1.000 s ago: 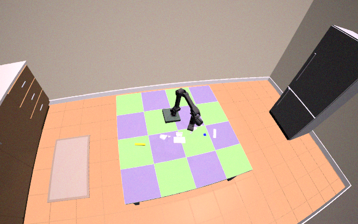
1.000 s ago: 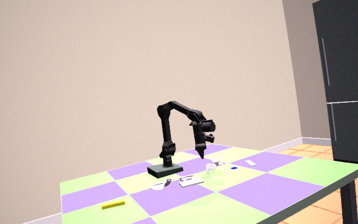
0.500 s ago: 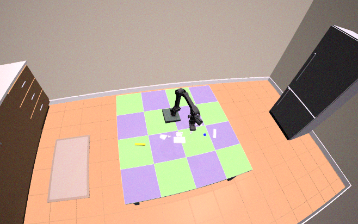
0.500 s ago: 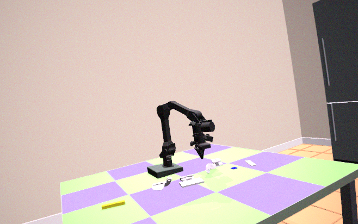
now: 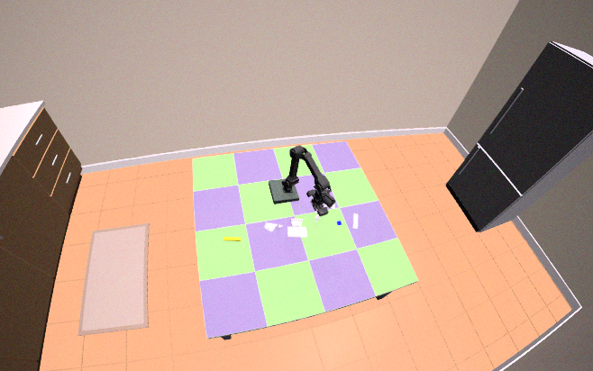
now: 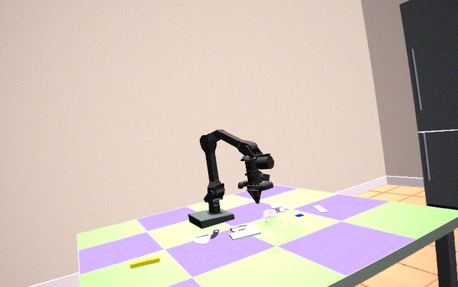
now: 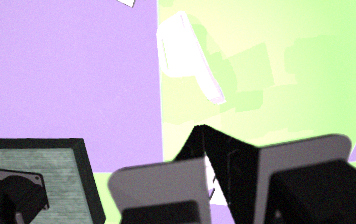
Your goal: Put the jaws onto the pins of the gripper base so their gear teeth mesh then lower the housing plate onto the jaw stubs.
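Observation:
My gripper (image 6: 257,202) (image 7: 200,130) is shut and empty, pointing down above the table. A pale curved jaw (image 5: 316,218) (image 6: 269,214) (image 7: 180,52) lies below it, apart from the fingertips. A white part (image 5: 333,206) (image 6: 277,207) lies behind the jaw, partly hidden by the gripper in the top view. A flat white plate (image 5: 297,231) (image 6: 245,233) lies beside another white part (image 5: 296,221) (image 6: 239,228). Farther left lie a white piece (image 5: 270,227) (image 6: 202,238) and a smaller curved end. I cannot tell which are gripper base, second jaw and housing.
The black arm's base plate (image 5: 276,196) (image 6: 198,221) (image 7: 75,180) stands behind the parts. A blue block (image 5: 339,222) (image 6: 299,215) and a white strip (image 5: 355,221) (image 6: 320,209) lie right. A yellow bar (image 5: 232,239) (image 6: 145,262) lies at the left.

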`<state>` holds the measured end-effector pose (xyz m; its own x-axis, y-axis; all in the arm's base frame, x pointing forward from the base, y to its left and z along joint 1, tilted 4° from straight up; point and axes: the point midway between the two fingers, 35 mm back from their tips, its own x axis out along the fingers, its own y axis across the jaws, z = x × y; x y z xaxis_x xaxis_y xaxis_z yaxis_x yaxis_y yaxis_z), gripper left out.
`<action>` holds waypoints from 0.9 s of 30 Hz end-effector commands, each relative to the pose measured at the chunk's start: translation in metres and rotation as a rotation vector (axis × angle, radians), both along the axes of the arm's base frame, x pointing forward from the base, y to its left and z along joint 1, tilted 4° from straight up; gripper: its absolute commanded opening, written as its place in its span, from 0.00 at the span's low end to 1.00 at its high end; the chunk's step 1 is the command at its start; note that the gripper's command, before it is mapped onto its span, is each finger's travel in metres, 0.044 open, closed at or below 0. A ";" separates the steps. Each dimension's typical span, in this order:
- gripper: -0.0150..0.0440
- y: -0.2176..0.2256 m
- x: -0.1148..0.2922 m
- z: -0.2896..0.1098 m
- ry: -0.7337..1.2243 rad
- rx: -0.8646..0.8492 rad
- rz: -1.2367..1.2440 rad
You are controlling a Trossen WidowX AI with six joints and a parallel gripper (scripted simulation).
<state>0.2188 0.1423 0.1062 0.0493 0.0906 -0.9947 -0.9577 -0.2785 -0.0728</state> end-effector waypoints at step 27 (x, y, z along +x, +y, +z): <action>0.25 -0.001 -0.003 -0.014 -0.024 -0.020 0.340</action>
<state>0.2164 0.1413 0.0993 0.0504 0.0916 -0.9945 -0.8093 -0.5798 -0.0944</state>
